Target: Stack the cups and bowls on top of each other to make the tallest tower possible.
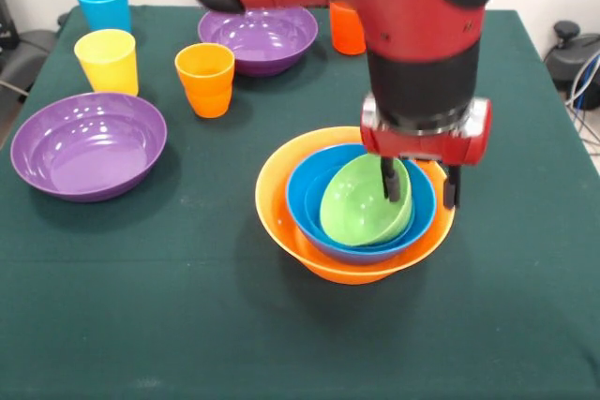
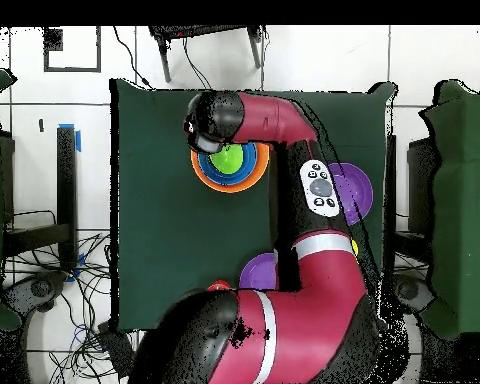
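Note:
A large orange bowl (image 1: 281,196) sits near the table's middle and forms the base of the tower (image 2: 227,166). Nested in it is a blue bowl (image 1: 302,201), and a small green bowl (image 1: 354,201) lies tilted inside that. My gripper (image 1: 419,185) hangs over the stack's right side, open. One finger (image 1: 389,180) reaches down inside the green bowl, while the other stands outside the blue bowl's rim, above the orange bowl's edge. Loose cups stand at the back: light blue (image 1: 103,4), yellow (image 1: 107,60), orange (image 1: 205,79) and a red-orange one (image 1: 348,30) half hidden by the arm.
One wide purple bowl (image 1: 89,144) rests at the left and another purple bowl (image 1: 258,37) at the back, between the cups. The green tablecloth (image 1: 187,325) covers the table. From overhead the arm hides much of the table's right half.

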### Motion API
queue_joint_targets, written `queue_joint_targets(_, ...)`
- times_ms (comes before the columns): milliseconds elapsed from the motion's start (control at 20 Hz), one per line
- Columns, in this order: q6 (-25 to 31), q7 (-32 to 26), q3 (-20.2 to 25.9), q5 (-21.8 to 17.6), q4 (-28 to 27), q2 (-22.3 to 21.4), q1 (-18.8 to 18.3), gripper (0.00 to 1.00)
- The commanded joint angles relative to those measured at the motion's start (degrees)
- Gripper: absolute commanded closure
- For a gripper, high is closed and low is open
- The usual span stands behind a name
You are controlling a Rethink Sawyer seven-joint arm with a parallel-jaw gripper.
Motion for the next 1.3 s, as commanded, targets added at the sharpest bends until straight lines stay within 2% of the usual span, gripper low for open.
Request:
queue_joint_targets(50, 11.3, -6.8, 1.5, -0.2, 5.4, -11.6, 1.7, 0.00)
queue_joint_targets(100, 13.5, -6.3, 0.8, -0.1, 6.2, -13.9, 2.1, 0.00)
queue_joint_targets(300, 17.3, -5.6, 1.4, 0.4, 4.5, -15.1, 2.2, 0.00)
queue_joint_targets(600, 15.9, -7.6, 3.3, 1.0, 2.7, -12.4, 0.1, 0.00)
queue_joint_targets(800, 16.5, -9.8, 3.6, 1.2, 3.3, -13.0, -1.4, 0.00)
queue_joint_targets(1000, 17.1, -10.0, 3.8, 0.8, 0.8, -11.2, -1.3, 0.00)
queue_joint_targets(1300, 16.6, -10.4, 4.1, 1.0, 0.4, -10.7, -1.7, 0.00)
